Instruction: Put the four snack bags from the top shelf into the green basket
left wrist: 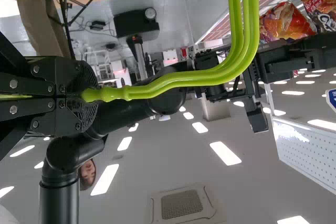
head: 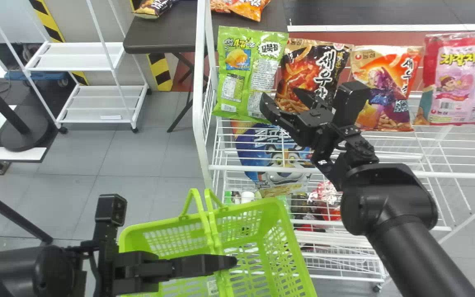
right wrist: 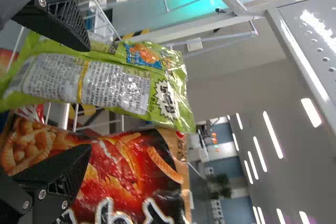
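Note:
My right gripper [head: 281, 98] stands open over the top shelf, in front of the green snack bag [head: 250, 72] and the dark shrimp snack bag [head: 309, 70]. An orange bag [head: 384, 84] and a pink bag [head: 460, 82] stand to their right. In the right wrist view, the open right gripper [right wrist: 86, 98] has the green bag [right wrist: 113, 80] and the dark bag [right wrist: 121, 166] beyond its spread fingers, with nothing held. Low in the head view my left gripper [head: 231, 262] is at the green basket [head: 299, 255]; in the left wrist view that gripper [left wrist: 84, 95] is shut on the basket handle [left wrist: 173, 85].
The white wire rack [head: 460, 175] has a blue snack bag [head: 278, 154] and other goods on lower levels. Its white post [head: 200, 103] rises left of the green bag. Behind stand a dark table [head: 159, 37] and a white shelf cart [head: 93, 103].

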### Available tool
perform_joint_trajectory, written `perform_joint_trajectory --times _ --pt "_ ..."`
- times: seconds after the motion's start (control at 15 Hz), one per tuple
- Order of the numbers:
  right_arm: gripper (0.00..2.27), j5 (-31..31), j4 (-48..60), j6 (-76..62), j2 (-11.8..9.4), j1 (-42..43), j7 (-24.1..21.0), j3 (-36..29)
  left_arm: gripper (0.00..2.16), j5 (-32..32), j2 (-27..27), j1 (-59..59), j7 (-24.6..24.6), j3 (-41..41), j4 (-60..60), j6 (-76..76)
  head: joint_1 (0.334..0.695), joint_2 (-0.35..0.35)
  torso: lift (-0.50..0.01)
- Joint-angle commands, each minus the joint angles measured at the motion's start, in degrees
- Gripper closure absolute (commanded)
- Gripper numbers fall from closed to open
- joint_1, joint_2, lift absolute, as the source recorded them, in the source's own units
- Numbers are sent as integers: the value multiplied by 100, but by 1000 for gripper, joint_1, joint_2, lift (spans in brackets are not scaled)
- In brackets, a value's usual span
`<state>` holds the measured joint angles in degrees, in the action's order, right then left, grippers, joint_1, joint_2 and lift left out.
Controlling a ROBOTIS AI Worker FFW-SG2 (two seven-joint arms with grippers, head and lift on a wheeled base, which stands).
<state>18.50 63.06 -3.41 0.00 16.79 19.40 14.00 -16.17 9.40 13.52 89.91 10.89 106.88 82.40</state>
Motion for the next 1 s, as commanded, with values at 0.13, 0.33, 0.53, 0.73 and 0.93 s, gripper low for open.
perform_joint_trajectory --times 0.13,0.33,0.53,0.73,0.93 --pt "188 84 -646 -85 5 439 134 138 2148 0 0 -7 66 -26 0 0 695 87 0" --pt "188 75 -1112 -243 5 791 231 296 2148 -9 0 10 66 -26 8 0 695 94 0" --pt "184 110 -1322 -243 5 949 389 287 2148 0 18 -192 66 -211 -44 0 695 99 0" --pt "191 93 -1604 -225 5 1151 548 287 2148 -27 62 -385 66 -378 -185 0 695 82 0" --pt "616 22 -1727 -296 5 1248 794 287 2148 -36 62 -359 66 -360 -194 0 695 80 0"
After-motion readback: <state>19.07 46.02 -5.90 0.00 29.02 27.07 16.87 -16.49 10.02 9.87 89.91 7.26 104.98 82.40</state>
